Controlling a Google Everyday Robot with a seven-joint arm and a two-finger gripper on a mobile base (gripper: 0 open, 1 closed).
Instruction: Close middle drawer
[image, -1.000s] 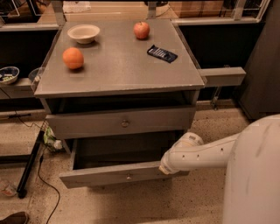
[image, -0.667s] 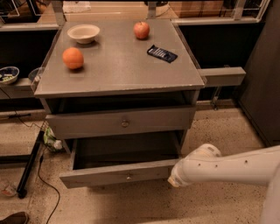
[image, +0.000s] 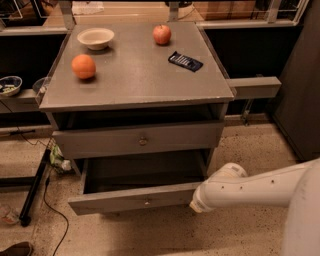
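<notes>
The middle drawer (image: 135, 199) is pulled well out of the grey cabinet. Its low flat front has a tiny central knob, and its dark inside looks empty. My white arm reaches in from the right. My gripper (image: 196, 205) is at the arm's tip, right at the right end of that drawer's front panel. Whether it touches the panel is unclear. The taller-fronted drawer with the round knob (image: 143, 141) sits above, nearly flush.
On the cabinet top (image: 135, 75) lie an orange (image: 83, 66), a white bowl (image: 95, 37), an apple (image: 161, 34) and a dark packet (image: 185, 61). A black pole and cables (image: 35, 185) lie on the floor at the left. A grey beam (image: 252, 87) sticks out at the right.
My arm's tip has shifted slightly right, from the drawer's inner right side to the right end of its front. The drawer has not visibly moved.
</notes>
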